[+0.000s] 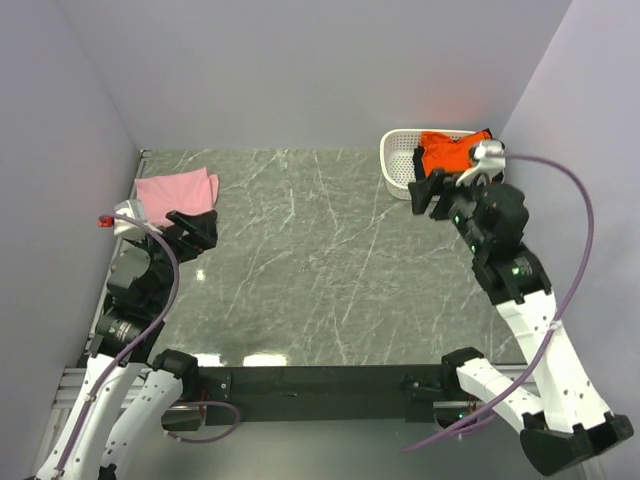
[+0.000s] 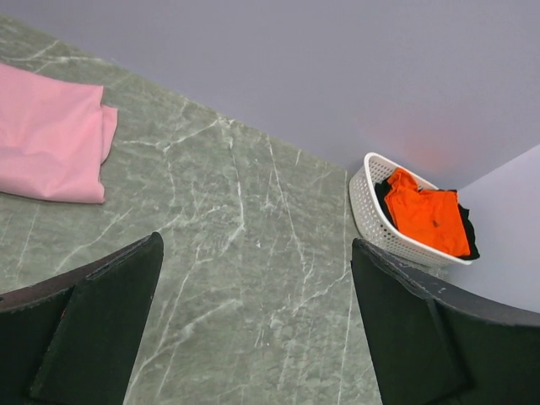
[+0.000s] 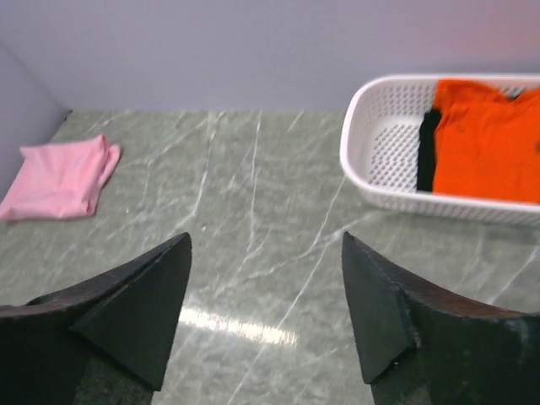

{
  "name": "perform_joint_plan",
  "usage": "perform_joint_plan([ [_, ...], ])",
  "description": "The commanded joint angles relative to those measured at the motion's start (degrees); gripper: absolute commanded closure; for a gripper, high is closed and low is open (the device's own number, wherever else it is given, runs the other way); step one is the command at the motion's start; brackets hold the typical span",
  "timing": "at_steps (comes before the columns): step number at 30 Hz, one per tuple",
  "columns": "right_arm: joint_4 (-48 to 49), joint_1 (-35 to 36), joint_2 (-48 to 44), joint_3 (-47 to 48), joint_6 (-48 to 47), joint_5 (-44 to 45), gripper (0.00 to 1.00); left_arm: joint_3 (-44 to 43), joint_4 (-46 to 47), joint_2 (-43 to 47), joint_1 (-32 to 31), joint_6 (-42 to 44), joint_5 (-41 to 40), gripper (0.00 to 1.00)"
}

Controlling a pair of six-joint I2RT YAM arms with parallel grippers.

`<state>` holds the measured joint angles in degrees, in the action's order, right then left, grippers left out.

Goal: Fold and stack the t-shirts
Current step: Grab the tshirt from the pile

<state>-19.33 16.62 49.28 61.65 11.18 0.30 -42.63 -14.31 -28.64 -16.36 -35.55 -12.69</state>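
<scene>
Grey-green marble covers the table [image 1: 300,260], with plain pale walls close on three sides. The pink t-shirt [image 1: 178,192] lies at the far left edge and looks already folded. The orange t-shirt [image 1: 452,152] is in the white basket [image 1: 395,165] in the far right corner, on top of the black t-shirt [image 3: 428,152], of which only a dark strip shows. I judge that the step in hand is to take the orange one out. To do it well, the right gripper [image 1: 428,197] should come over the basket rim, pinch only the top orange layer near one edge so that the black one is not dragged along, and lift it clear of the wall before carrying it to the open middle of the table. The right arm is stretched forward, its gripper just beside the near left side of the basket, the fingers spread wide and holding nothing. The left arm is bent back. The left gripper [image 1: 195,230] hangs near the pink shirt, on its near side, also fully spread and holding nothing.
</scene>
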Motion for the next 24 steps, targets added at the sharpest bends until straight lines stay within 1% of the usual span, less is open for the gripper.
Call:
perform_joint_plan([
  [1, -0.79, -0.01, 5.02, 10.21, -4.15, 3.92, 0.2, 0.44, 1.65, -1.59, -0.25, 0.75, 2.22, 0.01],
  [3, -1.14, -0.1, 10.99, 14.27, -5.29, 6.29, 0.15, 0.62, 2.26, -2.12, -0.25, 0.83, 3.63, 0.01],
  [4, -1.58, -0.1, 13.63, 19.08, -5.73, 7.34, 0.15, 0.62, 2.44, -2.55, -0.34, 0.83, 3.81, 0.01],
  [5, -2.28, -0.19, 19.4, 21.73, -6.34, 8.4, 0.14, 0.62, 2.61, -2.73, -0.34, 0.83, 3.99, 0.01],
  [6, -4.29, -0.45, 22.67, 24.63, -6.61, 12.06, 0.14, 0.53, 2.7, -2.99, -0.34, 0.83, 4.07, 0.01],
  [7, -5.53, -0.97, 26.27, 30.75, -6.61, 14.36, 0.14, 0.36, 2.62, -3.43, -0.34, 0.83, 3.99, 0.01],
  [8, -6.93, -1.76, 33.71, 34.12, -5.57, 17.17, 0.14, 0.18, 2.44, -3.61, -0.34, 0.66, 3.9, 0.01],
  [9, -9.99, -3.94, 37.35, 37.46, -4.86, 19.54, 0.14, 0.01, 2.01, -3.79, -0.34, 0.57, 3.72, 0.01],
  [10, -11.5, -5.53, 41.12, 43.76, -4.16, 19.13, 0.15, -0.17, 1.74, -3.96, -0.34, 0.4, 3.29, 0.01],
  [11, -13.0, -7.11, 47.86, 46.78, -2.15, 18.35, 0.16, -0.34, 1.56, -4.05, -0.34, 0.22, 3.28, 0.01],
  [12, -15.8, -8.61, 51.06, 49.51, -1.08, 17.29, 0.19, -0.35, 1.47, -4.14, -0.34, 0.22, 3.37, 0.01],
  [13, -16.78, -11.67, 53.79, 53.88, -0.38, 14.85, 0.21, -0.43, 1.39, -4.14, -0.34, 0.22, 3.72, 0.01],
  [14, -17.57, -12.57, 58.43, 55.32, 1.11, 14.65, 0.23, -0.43, 1.39, -4.05, -0.34, 0.31, 4.07, 0.01],
  [15, -18.1, -13.54, 60.13, 56.55, 1.3, 14.65, 0.25, -0.43, 1.39, -3.96, -0.43, 0.22, 4.16, 0.01],
  [17, -16.54, -15.21, 62.86, 55.34, 1.21, 15.52, 0.25, -0.17, 1.82, -3.79, -0.43, 0.22, 4.77, 0.01],
  [18, -14.09, -15.65, 63.22, 53.25, 1.04, 15.96, 0.25, 0.18, 2.09, -3.7, -0.43, 0.13, 5.04, 0.01],
  [21, -11.0, -16.45, 65.24, 51.56, -0.1, 18.95, 0.26, 0.88, 2.97, -3.79, -0.43, -0.05, 6.44, 0.01],
  [24, -10.72, -19.43, 68.05, 53.04, -1.07, 21.67, 0.27, 1.76, 3.93, -3.88, -0.43, -0.4, 7.24, 0.01],
])
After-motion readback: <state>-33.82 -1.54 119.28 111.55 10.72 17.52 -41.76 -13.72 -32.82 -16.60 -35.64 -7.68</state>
